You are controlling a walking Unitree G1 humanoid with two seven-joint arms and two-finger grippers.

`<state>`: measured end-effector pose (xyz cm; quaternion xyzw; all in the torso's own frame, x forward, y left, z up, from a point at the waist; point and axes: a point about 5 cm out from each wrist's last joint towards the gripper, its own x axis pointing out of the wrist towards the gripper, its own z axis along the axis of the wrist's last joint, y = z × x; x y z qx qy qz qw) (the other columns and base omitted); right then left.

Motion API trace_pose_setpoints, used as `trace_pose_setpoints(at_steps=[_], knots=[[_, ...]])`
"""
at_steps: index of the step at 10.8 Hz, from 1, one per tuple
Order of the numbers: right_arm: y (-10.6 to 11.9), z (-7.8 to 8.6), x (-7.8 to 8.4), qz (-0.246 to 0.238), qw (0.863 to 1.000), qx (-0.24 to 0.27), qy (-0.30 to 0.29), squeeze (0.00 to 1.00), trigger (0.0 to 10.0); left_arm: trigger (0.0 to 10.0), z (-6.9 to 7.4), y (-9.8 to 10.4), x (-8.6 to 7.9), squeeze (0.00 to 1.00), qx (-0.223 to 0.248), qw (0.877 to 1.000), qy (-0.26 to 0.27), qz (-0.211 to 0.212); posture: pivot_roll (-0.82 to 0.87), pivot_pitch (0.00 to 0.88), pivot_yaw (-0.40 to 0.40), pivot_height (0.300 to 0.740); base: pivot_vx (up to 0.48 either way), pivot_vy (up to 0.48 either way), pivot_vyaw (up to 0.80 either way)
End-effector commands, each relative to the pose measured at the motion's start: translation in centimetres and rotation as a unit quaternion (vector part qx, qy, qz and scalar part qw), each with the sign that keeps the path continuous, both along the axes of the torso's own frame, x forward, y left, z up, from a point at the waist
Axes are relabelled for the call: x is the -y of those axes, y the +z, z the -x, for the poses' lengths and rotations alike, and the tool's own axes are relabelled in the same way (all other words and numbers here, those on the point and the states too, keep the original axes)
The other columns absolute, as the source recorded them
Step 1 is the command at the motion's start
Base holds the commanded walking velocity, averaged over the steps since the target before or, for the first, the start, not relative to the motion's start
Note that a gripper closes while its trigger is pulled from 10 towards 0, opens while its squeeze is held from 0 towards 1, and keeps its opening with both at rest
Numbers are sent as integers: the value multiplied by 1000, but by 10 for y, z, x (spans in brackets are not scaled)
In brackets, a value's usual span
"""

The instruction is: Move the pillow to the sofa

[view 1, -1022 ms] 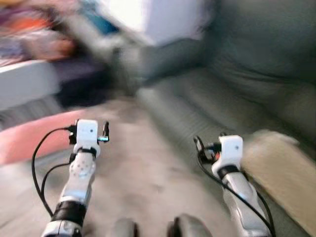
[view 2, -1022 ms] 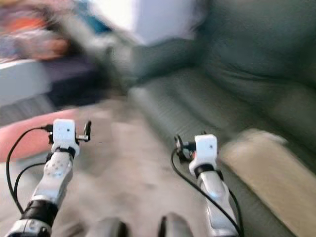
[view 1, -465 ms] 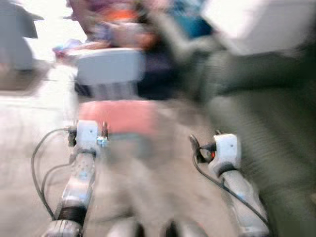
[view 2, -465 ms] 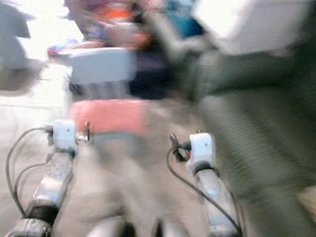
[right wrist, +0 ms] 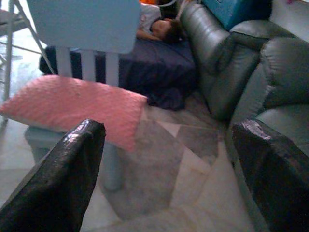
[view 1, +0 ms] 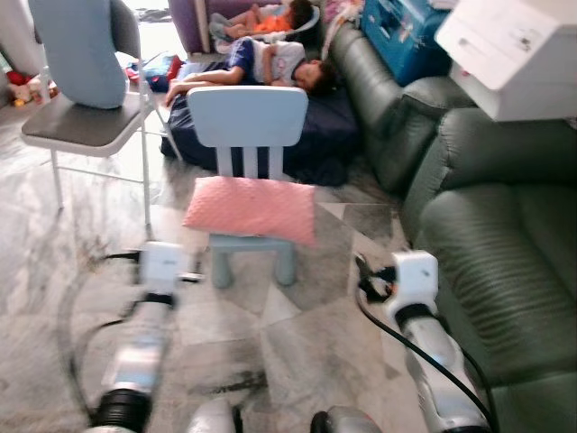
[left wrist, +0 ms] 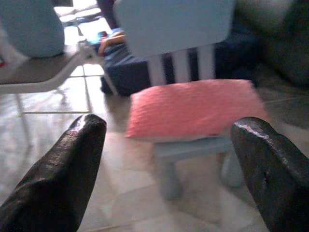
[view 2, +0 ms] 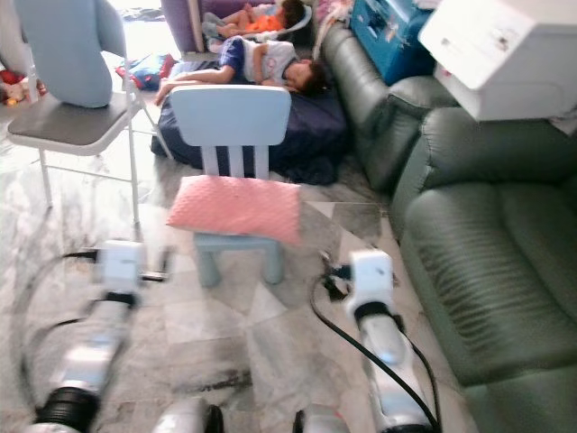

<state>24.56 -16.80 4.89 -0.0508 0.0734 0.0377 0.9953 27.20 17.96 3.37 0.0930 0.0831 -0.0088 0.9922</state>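
Head and wrist views of a living room. A pink pillow (view 1: pixel 251 209) lies flat on the seat of a small pale-blue child's chair (view 1: pixel 247 135), overhanging the seat edge on both sides. The chair stands on the marble floor (view 1: pixel 297 316), left of the dark green sofa (view 1: pixel 505 234) and apart from it. The pillow is not on the sofa.

The left tool (left wrist: pixel 169 159) is held out over the floor, near the chair and short of it; its two black fingers (left wrist: pixel 63 169) stand wide apart, holding nothing and touching nothing, with the pillow seen between them farther off. The right tool (right wrist: pixel 169 164) hangs over the floor between chair and sofa, its fingers (right wrist: pixel 270 164) likewise wide apart and empty.

Far side: a person (view 1: pixel 270 63) lies on a dark blue mattress (view 1: pixel 315 135) on the floor behind the chair. At far left stands a grey folding chair (view 1: pixel 86 122) with a light-blue cushion (view 1: pixel 77 45) propped against its back. A white box (view 1: pixel 514 50) rests on the sofa at upper right, beside a blue case (view 1: pixel 401 32).
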Motion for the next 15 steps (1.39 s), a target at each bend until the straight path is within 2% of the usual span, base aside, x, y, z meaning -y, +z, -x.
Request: trace_pose_setpoints(at_steps=[1,2,5,6,8,9,10,12,14,15], knots=[[1,4,1,-8,1000,0,14,0,10000,10000,1,3,-3,0,11,1000,3,8,-65,87,-41,740,0,0,0],[3,4,-3,-14,999,5,41,0,10000,10000,0,6,-3,0,16,1000,6,16,-66,87,-40,740,0,0,0],[7,0,2,-34,999,24,22,0,10000,10000,-7,11,-5,0,19,1000,1,19,-76,90,-33,740,376,84,369],[5,0,8,-17,1000,14,11,0,10000,10000,-8,12,-7,0,21,1000,2,17,-83,95,-33,740,409,251,0],[1,-1,18,68,997,13,-20,0,10000,10000,-8,10,-9,0,18,1000,9,20,-87,93,-36,740,409,249,0],[-1,-2,16,42,999,10,-28,0,10000,10000,-10,11,-8,0,21,999,12,21,-87,91,-37,740,409,247,0],[0,-5,18,80,996,13,-39,0,10000,10000,-11,11,-7,0,21,999,16,21,-89,89,-38,740,409,251,0],[3,-3,15,39,999,16,-4,0,10000,10000,-11,10,-4,0,19,999,20,23,-92,88,-40,740,409,251,0],[4,0,11,49,998,21,18,0,10000,10000,-10,7,-5,0,15,999,24,22,-96,97,-50,740,377,296,400],[2,2,11,33,999,17,12,0,10000,10000,-10,7,-6,0,15,999,26,20,-94,100,-50,740,371,304,800]])
